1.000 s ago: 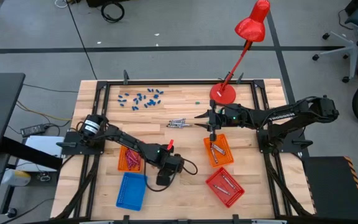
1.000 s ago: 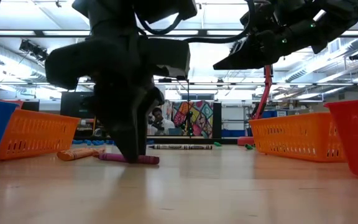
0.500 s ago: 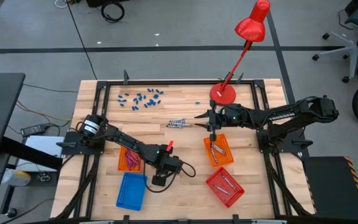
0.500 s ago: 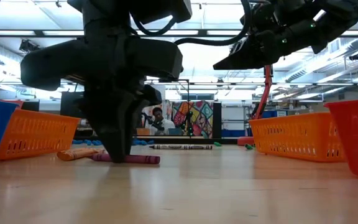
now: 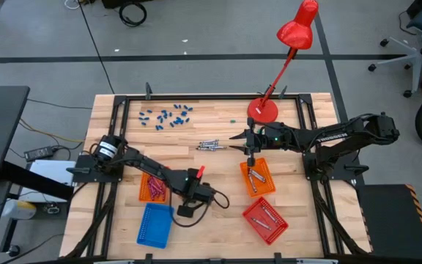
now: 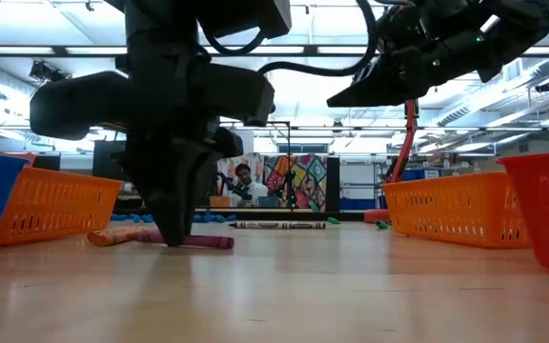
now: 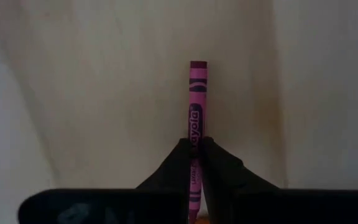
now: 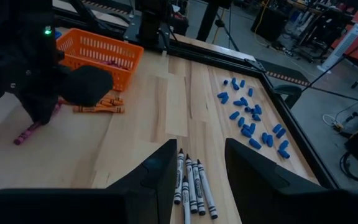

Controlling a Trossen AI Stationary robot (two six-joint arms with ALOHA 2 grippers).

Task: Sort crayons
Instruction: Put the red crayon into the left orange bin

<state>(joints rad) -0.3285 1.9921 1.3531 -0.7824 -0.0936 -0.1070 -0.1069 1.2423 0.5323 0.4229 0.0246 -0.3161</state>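
"ayola" lettering on the magenta crayon (image 7: 197,118); "TROSSEN" along the right arm (image 5: 328,135).

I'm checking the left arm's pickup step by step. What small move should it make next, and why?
Probably lift straight up a little. The left claw has its fingers pinched on the magenta crayon, which lies flat on the table in the low view. Raising it first would clear the wood before carrying it toward the orange basket beside it that holds similar pink sticks.

grey crayons (image 8: 191,186) ahead | orange basket (image 8: 101,51) beyond | blue pieces (image 8: 250,121) aside
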